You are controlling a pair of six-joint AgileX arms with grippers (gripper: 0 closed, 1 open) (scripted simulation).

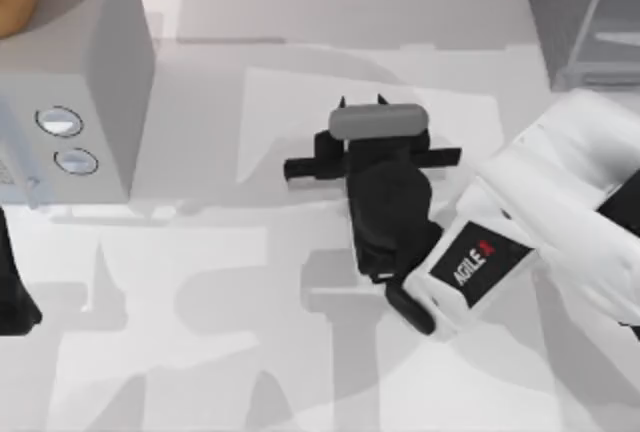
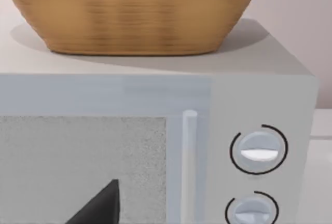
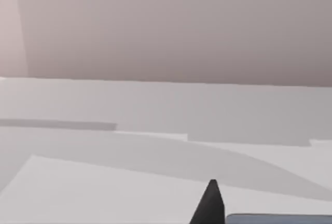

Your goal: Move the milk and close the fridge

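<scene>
The right arm (image 1: pixel 520 242) reaches in from the right side of the table (image 1: pixel 200 332) to its middle. The right gripper (image 1: pixel 362 102) is pointed toward the far edge, out over bare tabletop. Seen from above, the dark wrist and the grey block (image 1: pixel 378 120) on it cover most of the gripper, so I cannot tell how wide it stands or whether it has hold of anything.

In the right wrist view a pale blue-grey strip (image 3: pixel 280 219) sits close beside the gripper, cut off by the picture's edge. I cannot tell whether this is the milk. Beyond it lie the bare table and the back wall (image 3: pixel 166 27).

The fridge (image 1: pixel 545 12) stands in the far right corner, to the right of the right gripper and farther back. Its pale glassy panel (image 1: pixel 610 22), in a light frame, runs at a slant from the dark-grey body.

The left arm (image 1: pixel 12 292) sits at the table's left edge. The left gripper (image 2: pixel 98 208) faces the front of the microwave (image 1: pixel 90 82) at the far left, near its two round dials (image 2: pixel 258 152). I cannot tell its state. A woven basket (image 2: pixel 135 11) rests on top of the microwave.
</scene>
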